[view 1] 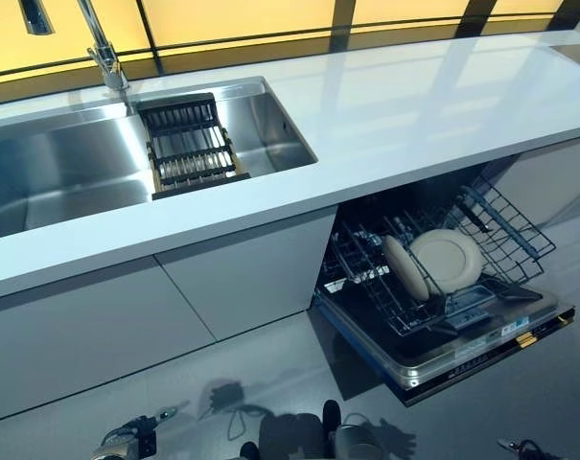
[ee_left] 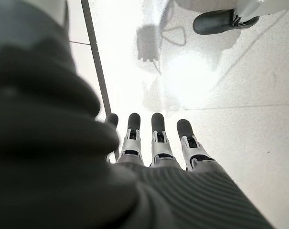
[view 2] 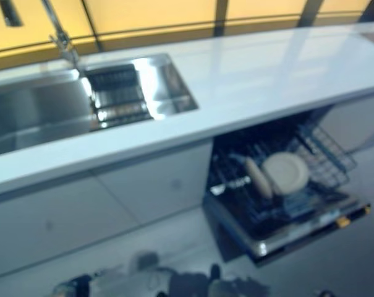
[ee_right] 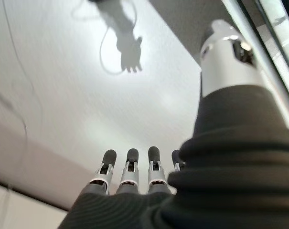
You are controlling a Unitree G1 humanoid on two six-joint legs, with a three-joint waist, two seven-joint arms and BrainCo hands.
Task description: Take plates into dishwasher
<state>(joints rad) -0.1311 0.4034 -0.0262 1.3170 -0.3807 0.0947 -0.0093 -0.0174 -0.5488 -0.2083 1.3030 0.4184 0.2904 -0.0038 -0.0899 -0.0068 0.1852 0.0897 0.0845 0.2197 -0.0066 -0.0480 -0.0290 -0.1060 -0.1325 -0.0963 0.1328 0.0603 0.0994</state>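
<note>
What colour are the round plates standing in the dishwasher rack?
Cream round plates, clearest in the left eye view.

A steel sink (view 1: 69, 177) is set into the white countertop (view 1: 414, 105). A dark ribbed rack (view 1: 186, 146) spans it below the faucet (view 1: 103, 48).

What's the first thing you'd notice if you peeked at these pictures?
The open dishwasher under the white counter, with its wire rack pulled out and two pale plates standing on edge in it. Next, the shiny steel sink at the counter's left end, with a dark ribbed rack sitting across it below the tap. Both robot hands hang empty over the floor, the left hand and right hand with fingers straight.
</note>
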